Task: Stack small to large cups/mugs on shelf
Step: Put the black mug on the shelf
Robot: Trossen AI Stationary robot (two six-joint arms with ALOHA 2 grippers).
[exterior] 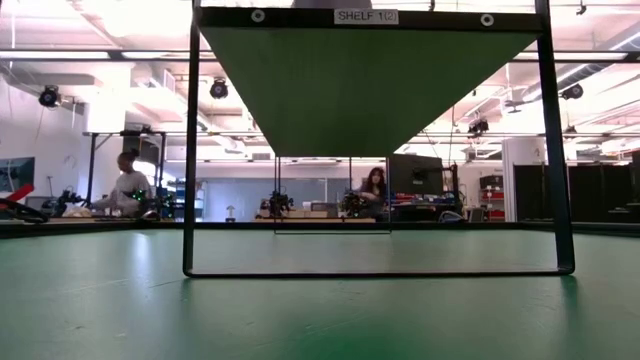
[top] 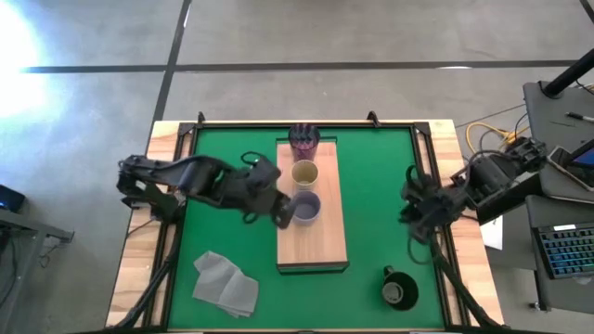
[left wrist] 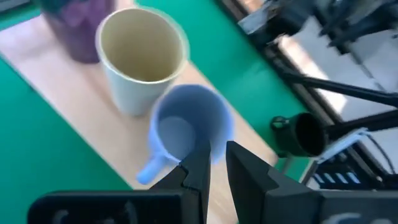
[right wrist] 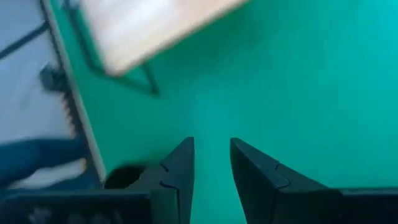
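A green mat [top: 371,186] covers the table, carrying the shelf [top: 320,246], a grey cloth [top: 225,282] and a black mug [top: 398,289].

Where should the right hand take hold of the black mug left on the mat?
Probably at the rim, from straight above. The black mug stands upright and alone on the green mat, mouth open upward, its handle toward the table's far side. One finger inside the wall opposite the handle, one outside, seems safest for the right hand.

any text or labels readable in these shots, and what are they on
"SHELF 1" followed by a character too blurred to read: white label on the top bar of the shelf's dark frame, low view.
No text shows on the cups, mat or cloth.
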